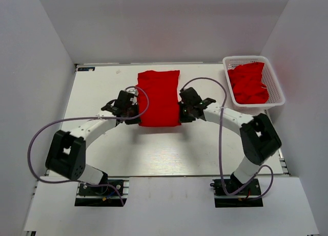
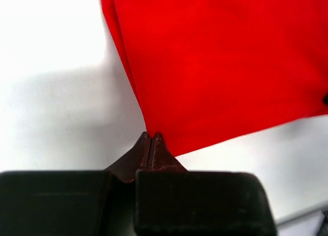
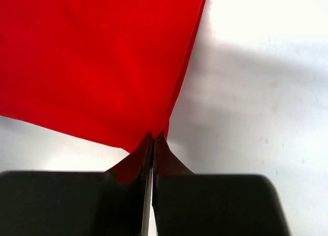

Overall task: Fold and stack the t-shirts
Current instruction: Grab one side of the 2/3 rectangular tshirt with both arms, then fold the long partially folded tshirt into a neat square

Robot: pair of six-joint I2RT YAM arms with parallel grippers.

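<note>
From above, a part-folded t-shirt (image 1: 159, 98) lay mid-surface (image 1: 154, 154), more t-shirts (image 1: 248, 83) unfolded in the basket (image 1: 277, 80); the left wrist view showed the left end effector (image 2: 151, 140) clenched on its corner, and the right wrist view showed the right end effector (image 3: 154, 140) likewise.

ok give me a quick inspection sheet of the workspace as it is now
surface: white table, smooth
job's things: folded t-shirt at centre, near edge lifted; crumpled t-shirts in white basket, far right corner
clutter: nothing seen
grippers: left gripper and right gripper both shut on the folded t-shirt's near corners
cables: purple cables loop off both arms
surroundings: plain white walls on three sides
</note>
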